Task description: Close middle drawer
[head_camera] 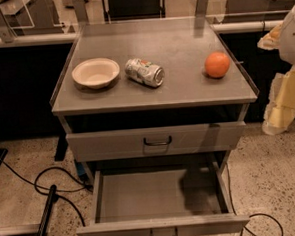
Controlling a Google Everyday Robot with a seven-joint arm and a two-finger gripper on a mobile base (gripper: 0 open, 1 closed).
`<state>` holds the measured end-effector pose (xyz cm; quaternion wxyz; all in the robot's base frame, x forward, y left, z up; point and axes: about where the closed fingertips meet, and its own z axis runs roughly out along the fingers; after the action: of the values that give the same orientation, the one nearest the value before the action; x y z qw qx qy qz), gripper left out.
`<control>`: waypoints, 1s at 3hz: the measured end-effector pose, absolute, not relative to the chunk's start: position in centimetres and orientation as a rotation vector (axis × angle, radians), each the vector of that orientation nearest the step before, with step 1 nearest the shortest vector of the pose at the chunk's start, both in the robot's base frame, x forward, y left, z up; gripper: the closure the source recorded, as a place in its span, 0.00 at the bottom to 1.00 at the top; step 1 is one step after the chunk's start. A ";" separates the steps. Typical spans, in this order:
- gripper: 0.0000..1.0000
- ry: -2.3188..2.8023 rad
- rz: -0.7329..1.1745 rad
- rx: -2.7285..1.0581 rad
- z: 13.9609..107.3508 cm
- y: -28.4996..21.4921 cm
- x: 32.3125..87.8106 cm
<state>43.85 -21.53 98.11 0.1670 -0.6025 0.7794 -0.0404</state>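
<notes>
Nearest the camera is the middle drawer [142,198], pulled well out of the grey cabinet towards the near edge of the scene. Its shallow tray is empty, and its wire handle [163,234] sits at the centre of the slim front. Above it, the taller upper drawer [104,144] is close to flush with the cabinet. On the worktop [186,95] are a pale bowl [95,73] at the left, a can [144,72] lying on its side beside it, and an orange [217,64] at the right.

The end effector [281,104] hangs at the far right of the scene, off the side of the cabinet and well apart from the drawer. It is wide open, and it is touching nothing.

By my reading, the task is at the approach step and the push has not begun. The next move calls for bringing the end effector leftward and down to the near face of the drawer front. It should then press squarely, close to the handle, so the tray runs straight on its slides rather than skewing. Dark cables [56,181] lie on the floor at the left, outside that path.
</notes>
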 end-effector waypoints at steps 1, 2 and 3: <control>0.00 2.218 -0.115 -1.715 98.1 -21.5 43.8; 0.19 2.218 -0.115 -1.715 98.1 -21.5 43.8; 0.41 2.218 -0.115 -1.715 98.1 -21.5 43.8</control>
<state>43.85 -21.53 98.12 0.1670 -0.6025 0.7794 -0.0405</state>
